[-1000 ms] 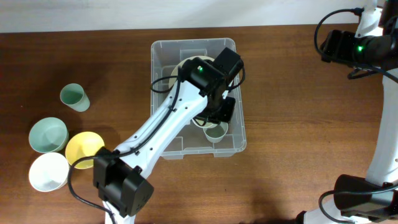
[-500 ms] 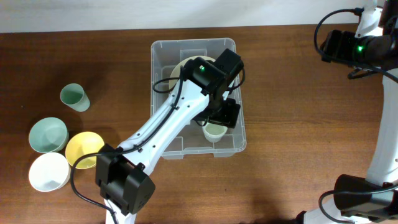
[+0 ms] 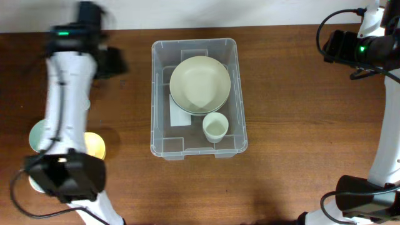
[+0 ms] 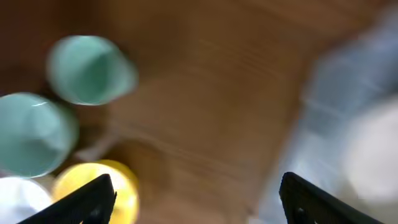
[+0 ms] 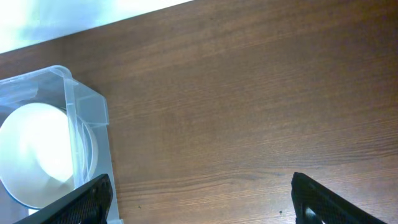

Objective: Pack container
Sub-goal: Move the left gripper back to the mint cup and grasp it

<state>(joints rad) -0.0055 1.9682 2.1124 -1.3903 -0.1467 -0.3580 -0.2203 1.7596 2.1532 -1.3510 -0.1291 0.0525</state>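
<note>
The container sits in the middle of the desk, toward the far side. Inside it are a wide pale bowl, a small pale cup and its white label. My left hand hangs over bare wood between the container and the loose pieces, fingers spread wide with nothing between them, though its view is blurred. Under it lie a teal cup, a teal bowl, a yellow bowl and the edge of a white bowl. My right hand is off to the container's right, also spread and empty. I judge this to be the fetch step — next I must centre over the teal cup, drop one finger inside its rim, and pinch.
</note>
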